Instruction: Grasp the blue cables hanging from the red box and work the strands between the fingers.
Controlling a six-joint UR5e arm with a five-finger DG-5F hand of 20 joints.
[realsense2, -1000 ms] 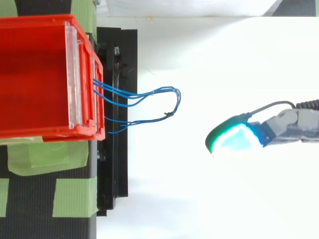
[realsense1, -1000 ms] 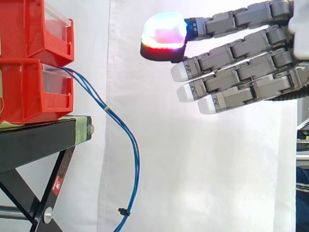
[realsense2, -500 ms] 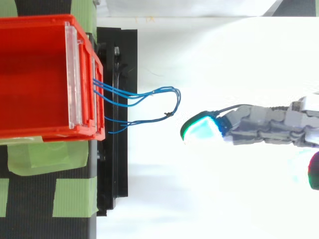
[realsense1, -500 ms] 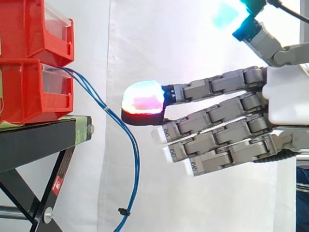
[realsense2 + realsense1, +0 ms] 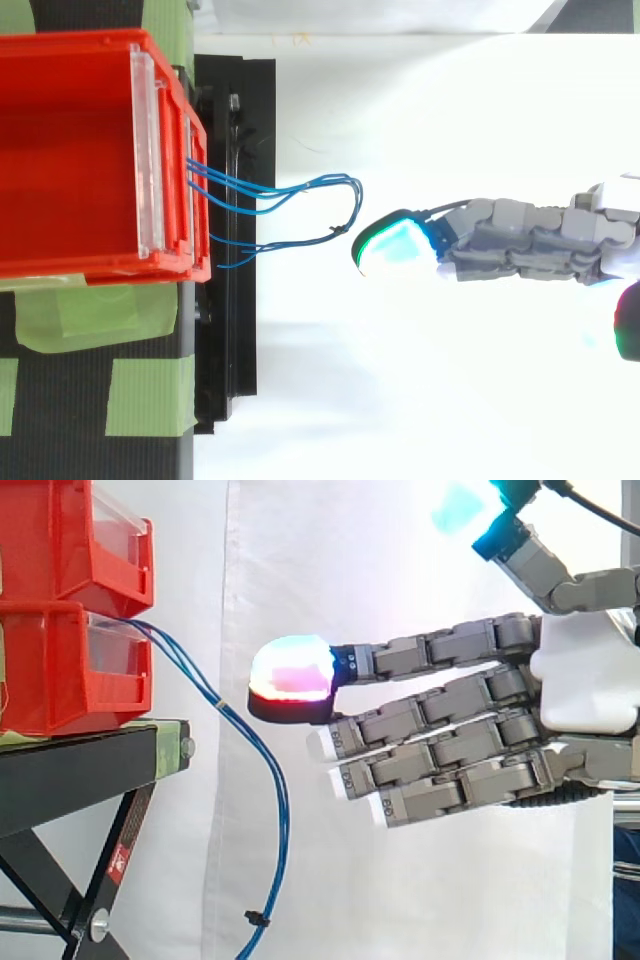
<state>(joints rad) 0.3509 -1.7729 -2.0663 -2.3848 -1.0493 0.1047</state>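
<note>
- Your hand (image 5: 580, 695) sits right of centre in the side view. Its fingers (image 5: 440, 705) are stretched out straight and level, with the thumb lifted toward the upper right corner. They hold nothing.
- The blue cables (image 5: 283, 810) leave the lower red box (image 5: 60, 670) at the left edge and sag in a slack loop down the centre-left.
- In the top view the leading glowing pad (image 5: 390, 245) is just beside the loop's outer bend (image 5: 352, 200). I see no contact.
- Risk: flat fingers may shove the loose strands toward the black stand (image 5: 80, 765) instead of letting them slip between.
- Risk: the thumb is high and wide, so closing could miss the thin strands.
- Risk: the small black tie (image 5: 257, 917) low on the loop could snag a pad.
- Risk: a firm pull could tug the cables out or shift the box.
</note>
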